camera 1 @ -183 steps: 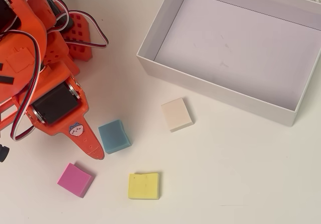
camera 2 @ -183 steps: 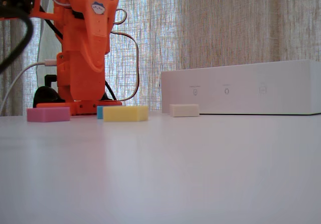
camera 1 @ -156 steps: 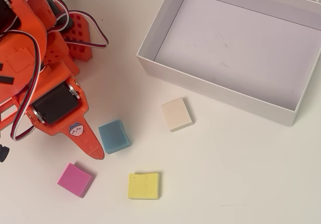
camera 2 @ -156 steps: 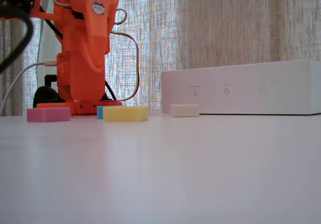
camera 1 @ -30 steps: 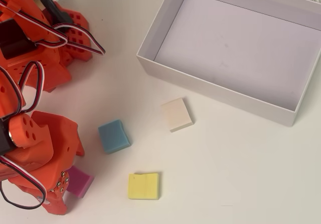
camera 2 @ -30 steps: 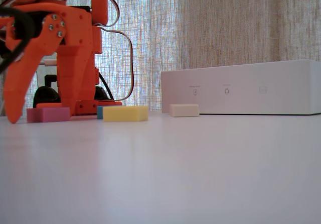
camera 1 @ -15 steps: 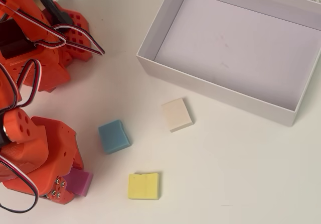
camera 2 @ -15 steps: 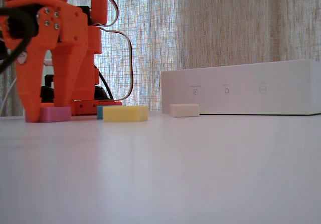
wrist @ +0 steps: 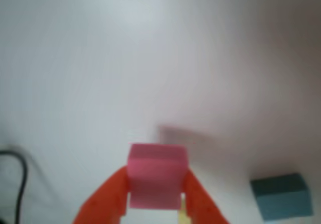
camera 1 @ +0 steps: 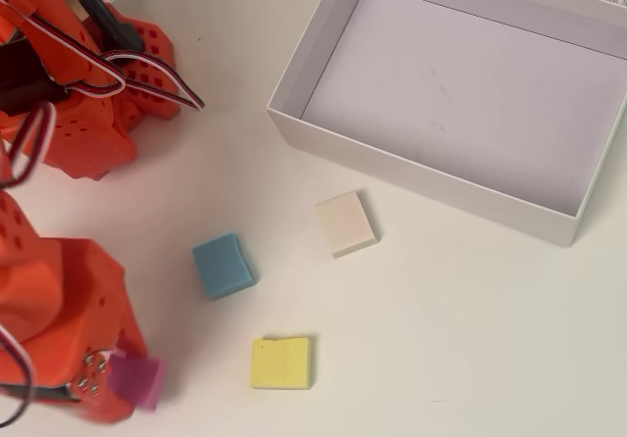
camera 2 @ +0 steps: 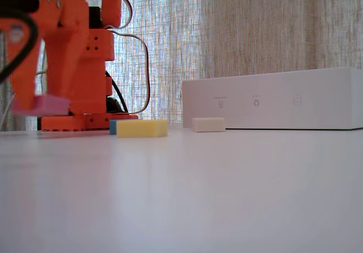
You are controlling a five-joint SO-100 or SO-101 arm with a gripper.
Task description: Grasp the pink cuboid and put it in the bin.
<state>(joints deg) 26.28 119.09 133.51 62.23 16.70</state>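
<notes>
The pincer (wrist: 154,204) is clamped on the pink cuboid (wrist: 156,175), one orange finger pressing each side, as the wrist view shows; the block juts forward past the fingertips, which leaves its front face free. In the fixed view the cuboid (camera 2: 44,104) hangs clear above the worktop (camera 2: 227,196), lifted high enough, I judge, to pass over the other blocks. From overhead it sits at the lower left corner (camera 1: 137,380), just beside the orange arm (camera 1: 59,300), well apart from the bin (camera 1: 323,45) at the upper right. The bin is open-topped with low walls and looks empty, so a drop from above should be easy once the arm swings across. Between the two lie the blue block (camera 1: 223,266), the yellow block (camera 1: 282,363) and the cream block (camera 1: 345,223), all flat on the worktop and untouched; a carry at this height should clear them. The grasp is done and the carry to the bin remains. The soft foam may squash or slip if the squeeze loosens midway.
</notes>
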